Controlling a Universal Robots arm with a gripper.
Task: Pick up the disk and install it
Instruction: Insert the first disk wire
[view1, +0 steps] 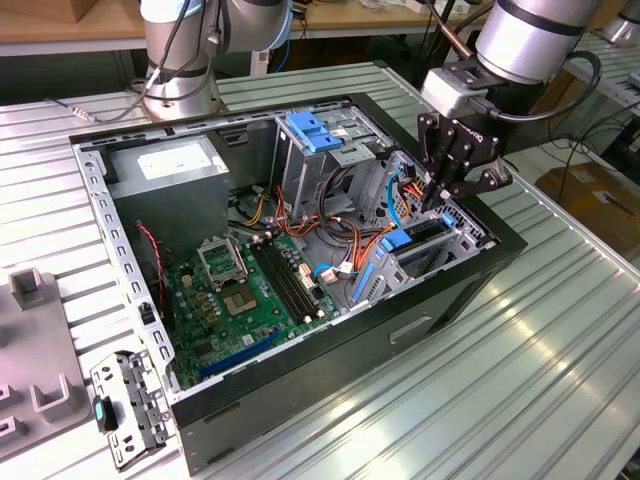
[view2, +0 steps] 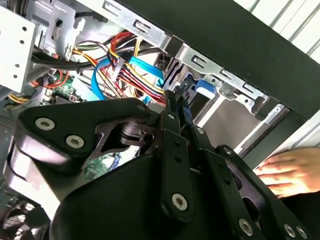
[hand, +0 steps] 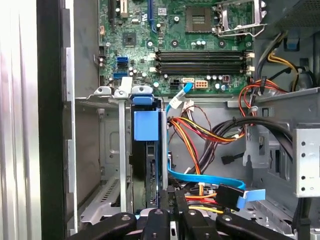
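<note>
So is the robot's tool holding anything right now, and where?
It cannot be told. The tool is down inside the computer case, right at the disk standing on edge in its slot, but a hold does not show.

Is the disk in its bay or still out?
In. The disk stands on edge between the bay's rails, with the pincer closed at its end.

We record an open computer case (view1: 330, 350) lying on a slatted metal table (view1: 540, 380). Inside, the green motherboard (view1: 240, 295) occupies the 7 o'clock area, with a grey power-supply box (view1: 170, 175) at 10 o'clock from it. A bare blue bracket (view1: 315, 130) sits at 12 o'clock atop the drive cage. Orange and red cables (hand: 200, 137) cross the interior. A detached metal plate (view1: 128, 405) rests outside the case's 8 o'clock corner.
</note>
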